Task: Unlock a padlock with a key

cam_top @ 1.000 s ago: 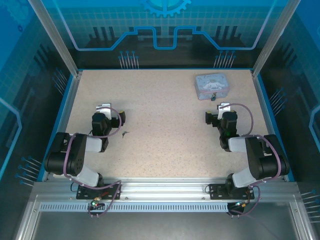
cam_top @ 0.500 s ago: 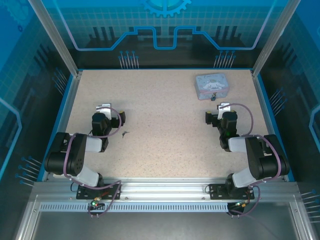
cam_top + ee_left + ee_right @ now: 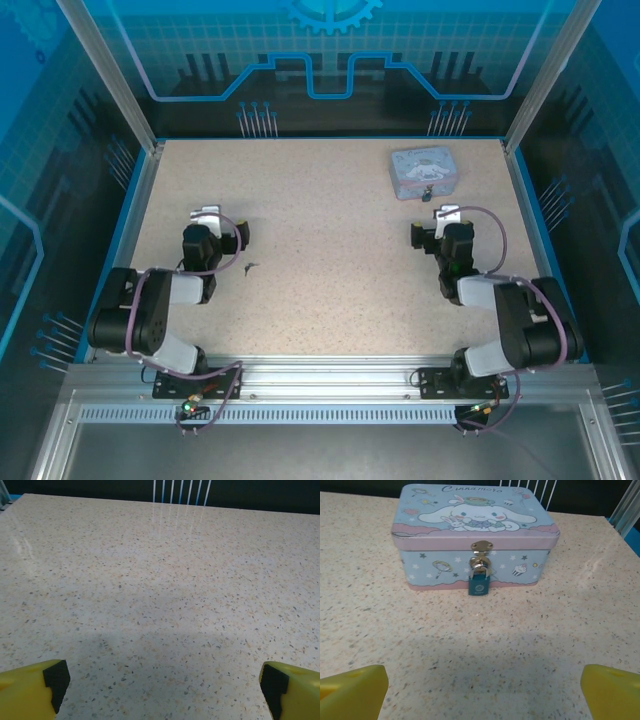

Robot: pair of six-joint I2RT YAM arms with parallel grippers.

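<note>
1. Teal in body with a silver shackle, the padlock (image 3: 480,586) hangs from the brass hasp on the front wall of the tin box (image 3: 475,535), its bottom edge at or just above the table (image 3: 470,645).
2. From the right wrist camera, the lock lies straight ahead of the right gripper (image 3: 482,690), centred between its two yellow fingers (image 3: 355,692) and well apart from them, with bare speckled surface between.
3. That claw stands wide, one finger at each lower corner of the wrist view, and grips nothing.
4. From above, the key (image 3: 249,267) is a thin dark sliver on the table, just to the right of the left arm's wrist and nearer the bases than the claw's tips.
5. The left gripper (image 3: 164,682) is also spread wide and empty, its black pads (image 3: 56,680) facing each other over open tabletop.
6. The right wrist camera gives the lock's colour, its shackle and the cartoon print on the lid; the top camera reduces the lock to a dark speck at the box's near edge.
7. The top camera alone places both task items together: the box far right, the key left of centre, well apart.
</note>
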